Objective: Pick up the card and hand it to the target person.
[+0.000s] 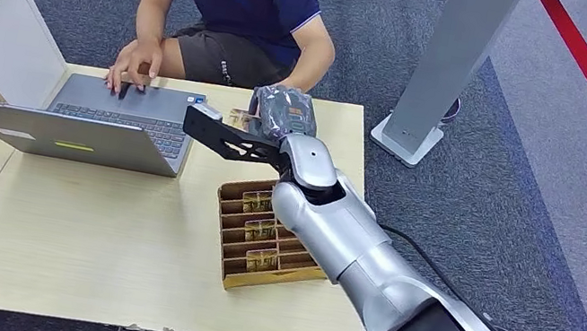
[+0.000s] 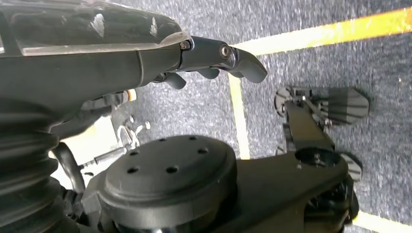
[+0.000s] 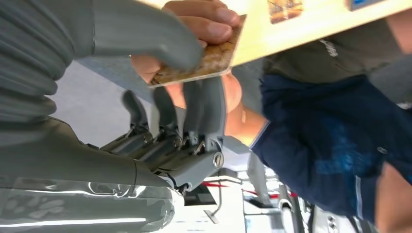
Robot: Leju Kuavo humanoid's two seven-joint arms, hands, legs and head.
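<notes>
I see the right hand (image 3: 145, 92) pinching the card (image 3: 204, 60) between its thumb and fingers, reached out towards the far edge of the bench (image 1: 121, 244), beyond the cardboard tray (image 1: 264, 233). A person's hand (image 3: 194, 29) grips the same card from the opposite side. The left hand (image 2: 214, 60) hangs above the floor, fingers loosely curled, holding nothing.

— Looking at the card (image 3: 194, 65): tan, marbled brown, thin, flat.
— Being pinched between thumb and fingers of the right hand (image 3: 160, 87), far edge also touching the person's hand (image 3: 204, 29), just inside the table's far edge.
</notes>
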